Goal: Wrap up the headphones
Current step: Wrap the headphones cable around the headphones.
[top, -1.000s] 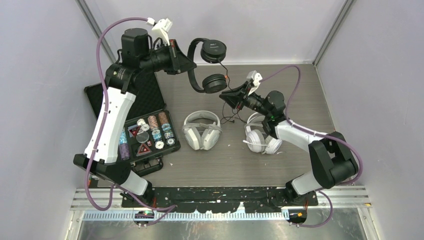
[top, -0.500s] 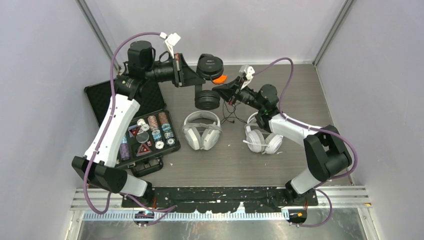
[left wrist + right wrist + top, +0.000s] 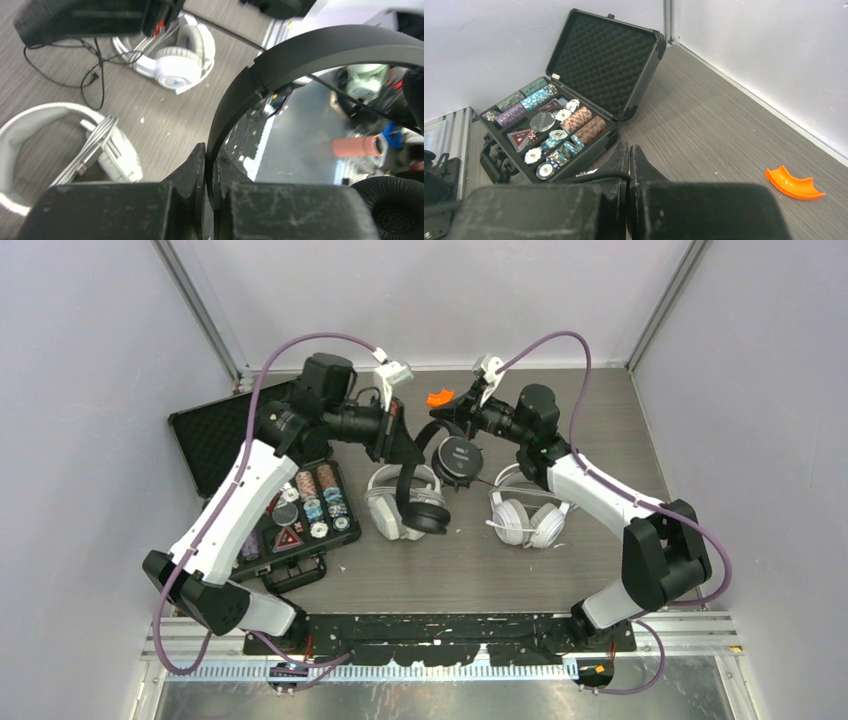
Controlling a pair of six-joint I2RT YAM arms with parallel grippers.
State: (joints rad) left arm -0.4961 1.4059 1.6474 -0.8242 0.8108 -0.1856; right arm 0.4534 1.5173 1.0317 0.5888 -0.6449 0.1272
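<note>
The left gripper pinches the black headset by its headband, raised just right of the chip case, probably so the right gripper, clamped on the black cable, can wind it. The grey headset sits beside the case and the white headset farther right, leaving free room mainly overhead.

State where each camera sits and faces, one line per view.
Top external: above and behind, looking down on the table; left arm and right arm show.
Left wrist: looks along the left pincer, shut on the black headphones, toward the white headset.
Right wrist: looks past the right pincer, pinching their cable, at the chip case.
Shared: top and right wrist show the orange piece.
</note>
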